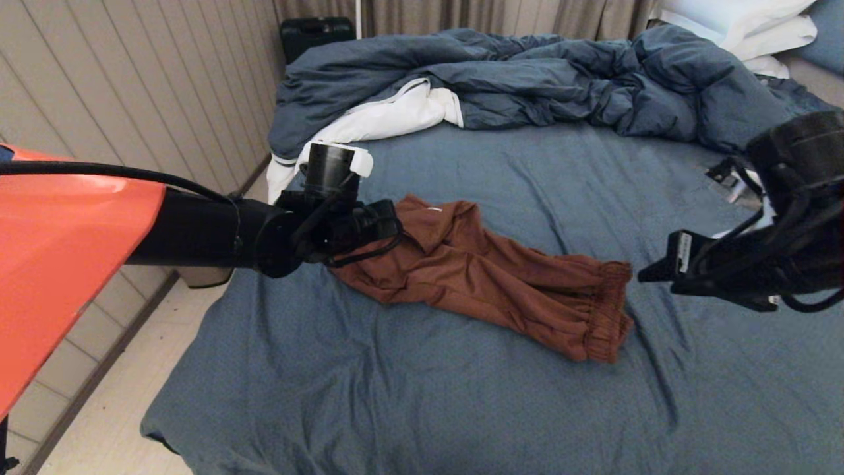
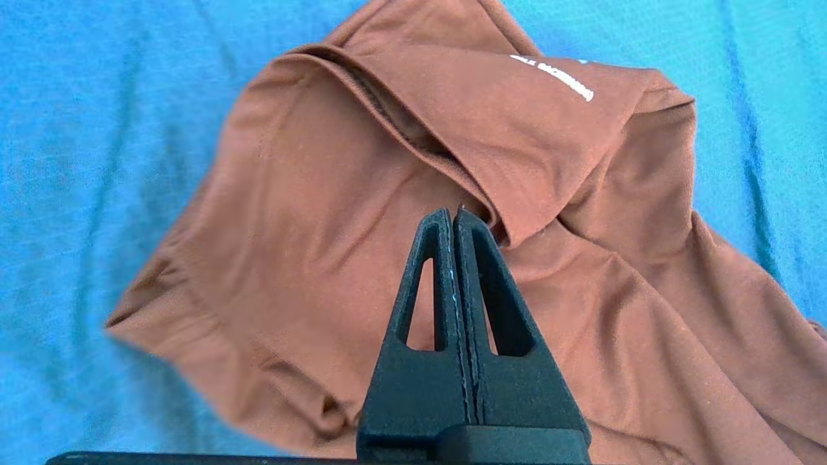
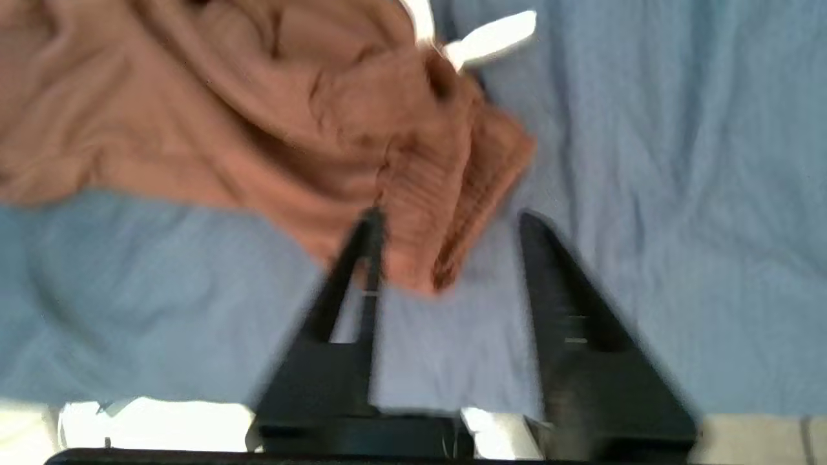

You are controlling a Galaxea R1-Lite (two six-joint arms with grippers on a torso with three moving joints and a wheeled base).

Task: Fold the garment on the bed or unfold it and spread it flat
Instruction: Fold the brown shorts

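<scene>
The rust-brown garment (image 1: 488,277) lies crumpled in a long bundle across the middle of the bed (image 1: 422,396), its gathered waistband end (image 1: 603,316) to the right. My left gripper (image 1: 390,227) hovers over the bundle's left end, shut, with nothing visible between its fingers. In the left wrist view the left gripper (image 2: 452,213) has its tips at a folded hem of the garment (image 2: 310,194), below the white print (image 2: 555,76). My right gripper (image 1: 649,274) stands open just right of the waistband. The waistband corner (image 3: 426,213) shows between the spread fingers of the right gripper (image 3: 449,223). A white drawstring (image 3: 494,39) pokes out.
A bunched blue duvet (image 1: 527,79) with white lining (image 1: 389,115) fills the back of the bed, and white pillows (image 1: 745,26) lie at the far right. The bed's left edge drops to a pale floor (image 1: 99,429) beside a panelled wall. A black case (image 1: 313,33) stands behind.
</scene>
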